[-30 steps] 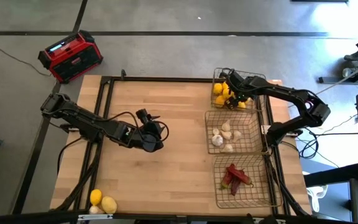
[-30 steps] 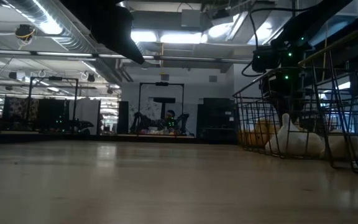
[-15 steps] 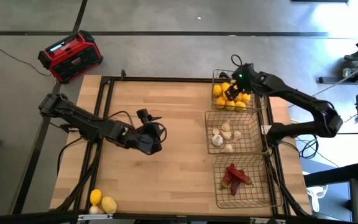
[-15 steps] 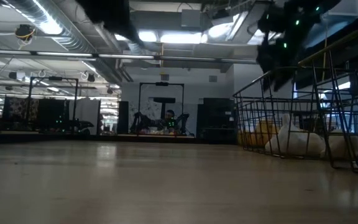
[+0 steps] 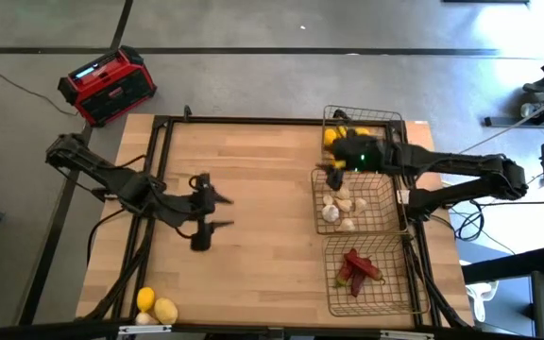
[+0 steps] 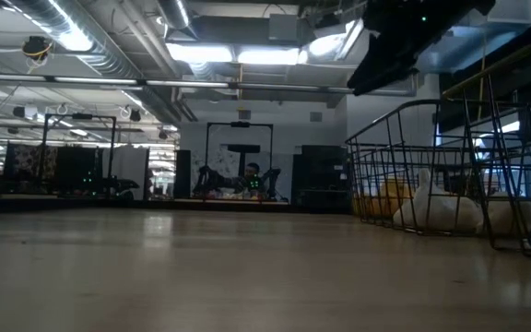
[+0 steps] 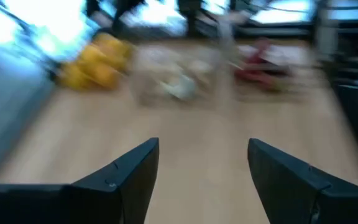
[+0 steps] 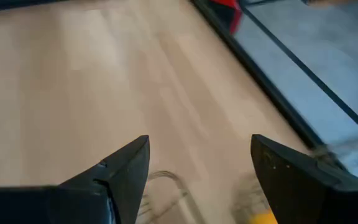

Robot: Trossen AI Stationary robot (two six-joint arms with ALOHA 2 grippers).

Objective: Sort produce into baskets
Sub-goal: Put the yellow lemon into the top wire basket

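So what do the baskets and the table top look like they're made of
The baskets look like thin metal wire in a bronze-toned finish: an open grid you can see through to the produce. The table top looks like pale wood, probably jointed strips with a smooth finish, judging by its lengthwise plank lines.

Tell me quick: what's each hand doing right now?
Left hand: open, holding nothing.
Right hand: open, holding nothing.

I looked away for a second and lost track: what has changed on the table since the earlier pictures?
The right tool has pulled back from deep over the lemon basket to its near edge, open and empty. The left tool has drawn back toward the table's left side, also open and empty. The garlic, chili peppers and the loose lemon and potato-like item lie as before.
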